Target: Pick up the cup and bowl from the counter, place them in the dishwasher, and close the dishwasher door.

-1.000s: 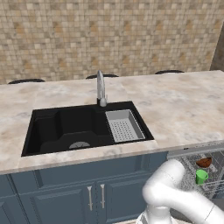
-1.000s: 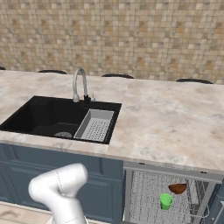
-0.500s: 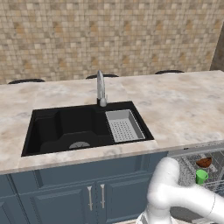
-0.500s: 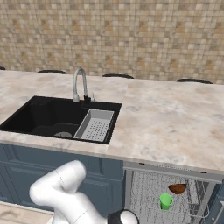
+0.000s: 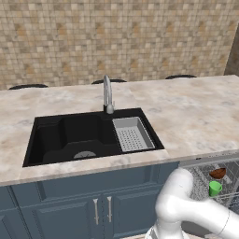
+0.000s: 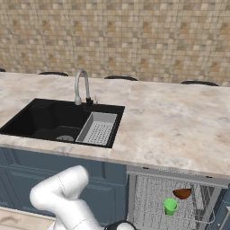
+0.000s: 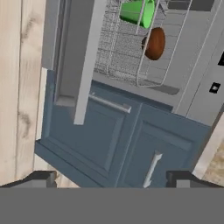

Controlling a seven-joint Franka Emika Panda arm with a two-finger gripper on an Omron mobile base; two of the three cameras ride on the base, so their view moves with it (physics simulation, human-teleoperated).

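The end effector (image 7: pixel 111 179) stands wide open and empty: in the hand view its two dark finger tips sit far apart at the bottom, with nothing between them. It is low in front of the cabinets, looking at the dark blue cabinet doors with metal handles (image 7: pixel 131 144) and, beside them, at the edge of the flat grey dishwasher door (image 7: pixel 85 61), which hangs open. Past that door the grey wire-mesh rack (image 7: pixel 131 52) of the grey-fronted dishwasher (image 6: pixel 175 202) is pulled out, and both task things already lie in it: the small bright green cup (image 7: pixel 139 11) and the small shallow reddish-brown bowl (image 7: pixel 154 43), close to each other but, as far as I can tell, not touching. The right base view shows the same, with the bowl (image 6: pixel 182 193) just above the cup (image 6: pixel 170 206) in the rack, and the left base view agrees with it, bowl (image 5: pixel 217 173) over cup (image 5: pixel 214 188). The broad beige-pink marbled bench (image 5: pixel 186 112) with its black sink (image 5: pixel 70 137), steel tap (image 5: pixel 107 95) and grey strainer tray (image 5: pixel 133 134) carries neither cup nor bowl. So I judge the two placing steps done. What is left is only to close the dishwasher door, which is not yet done, and the open end effector seems positioned near it for that push.
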